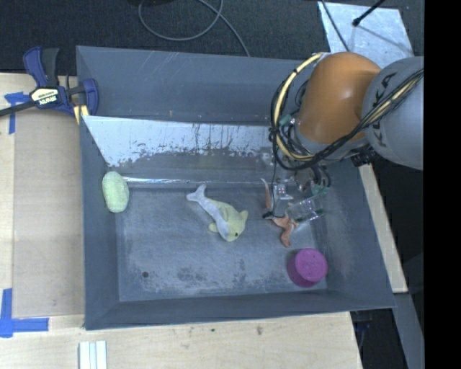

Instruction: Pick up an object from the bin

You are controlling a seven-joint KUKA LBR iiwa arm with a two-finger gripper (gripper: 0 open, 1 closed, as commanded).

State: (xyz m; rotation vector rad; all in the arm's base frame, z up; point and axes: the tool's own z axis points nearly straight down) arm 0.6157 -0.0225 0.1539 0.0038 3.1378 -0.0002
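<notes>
A small orange-brown thing [287,228], thin and bent, lies on the bin [216,79] floor directly at the tips of the fingers [308,209]. The gripper [288,215] reaches down onto it with the fingers apart, one on each side of the thing's upper end. Whether they touch it cannot be told. The arm's rounded orange cover [335,94] and its looped cables sit above and behind the fingers, with the grey arm body off to the side the arm comes in from.

The floor under the fingers is dull grey metal, scuffed and speckled. The sloped wall beyond the fingers is paler and streaked with dark scratches along its lower edge. The bin sits on a pale surface [43,230], and past its far rim there is dark ground with a grey cable [191,21] curling over it.

Just on the near side of the fingers, close to the orange-brown thing but apart from it, stands a round magenta knob [307,267] by the bin's near wall. Farther out across the floor lies a soft toy fish [220,215], white with a yellow-green body. Well beyond it, by the far side wall, rests a pale green egg-shaped lump [115,192]. Nothing lies over the orange-brown thing.
</notes>
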